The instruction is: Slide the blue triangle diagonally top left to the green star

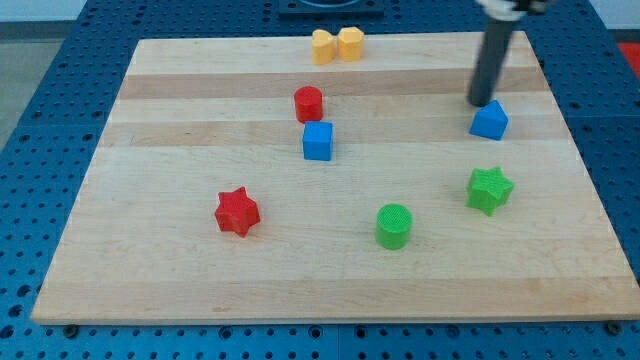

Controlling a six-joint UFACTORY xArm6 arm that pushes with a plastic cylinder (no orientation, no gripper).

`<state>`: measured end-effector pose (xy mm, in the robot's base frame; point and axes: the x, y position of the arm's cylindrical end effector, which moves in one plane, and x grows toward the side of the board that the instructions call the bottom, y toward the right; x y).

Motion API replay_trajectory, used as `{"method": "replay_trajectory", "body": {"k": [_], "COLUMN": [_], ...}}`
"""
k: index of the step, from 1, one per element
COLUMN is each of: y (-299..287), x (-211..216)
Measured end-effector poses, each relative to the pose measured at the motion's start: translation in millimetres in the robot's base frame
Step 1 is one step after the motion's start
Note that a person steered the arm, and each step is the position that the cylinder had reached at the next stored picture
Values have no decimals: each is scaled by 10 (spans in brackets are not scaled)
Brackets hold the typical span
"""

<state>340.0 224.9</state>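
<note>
The blue triangle lies on the wooden board at the view's right, in the upper half. The green star lies below it, a short way toward the view's bottom. My tip is at the end of the dark rod that comes down from the view's top right. It stands just above and left of the blue triangle, touching or almost touching its upper left edge.
A blue cube and a red cylinder sit near the board's middle. Two yellow blocks lie at the top edge. A red star is at the lower left, a green cylinder at the lower middle.
</note>
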Motion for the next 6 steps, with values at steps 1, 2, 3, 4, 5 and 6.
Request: {"method": "replay_trajectory", "body": {"k": [1, 2, 3, 4, 5, 6], "y": [106, -500, -1254, -1277, -727, -716], "x": [218, 449, 519, 513, 516, 736]}}
